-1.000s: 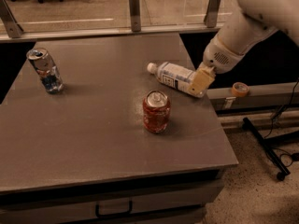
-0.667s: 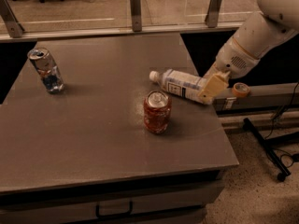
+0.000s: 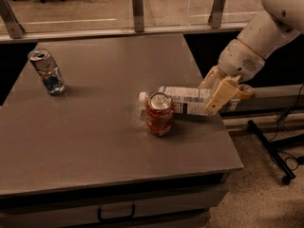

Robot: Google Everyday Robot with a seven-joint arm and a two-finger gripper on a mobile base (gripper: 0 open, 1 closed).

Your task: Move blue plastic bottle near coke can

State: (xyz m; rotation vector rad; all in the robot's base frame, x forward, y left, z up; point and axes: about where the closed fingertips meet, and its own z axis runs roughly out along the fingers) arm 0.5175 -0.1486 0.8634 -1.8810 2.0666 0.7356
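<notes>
The blue plastic bottle (image 3: 185, 102) lies on its side on the grey table (image 3: 95, 127), white cap pointing left, right behind the coke can. The coke can (image 3: 159, 114) is a short red can with a silver top, standing upright near the table's right front. My gripper (image 3: 214, 93) comes in from the right on a white arm and is opening at the bottle's base end, at the table's right edge. The bottle's cap end sits next to the can's top; I cannot tell whether they touch.
A slim silver-and-blue can (image 3: 46, 71) stands upright at the table's far left. A glass partition with metal posts (image 3: 137, 4) runs along the back. A black stand's legs (image 3: 273, 151) lie on the floor at right. A drawer handle (image 3: 116, 213) shows below the tabletop.
My gripper has carried the bottle toward the front, from behind the coke can to right beside it. The cans have not moved.
</notes>
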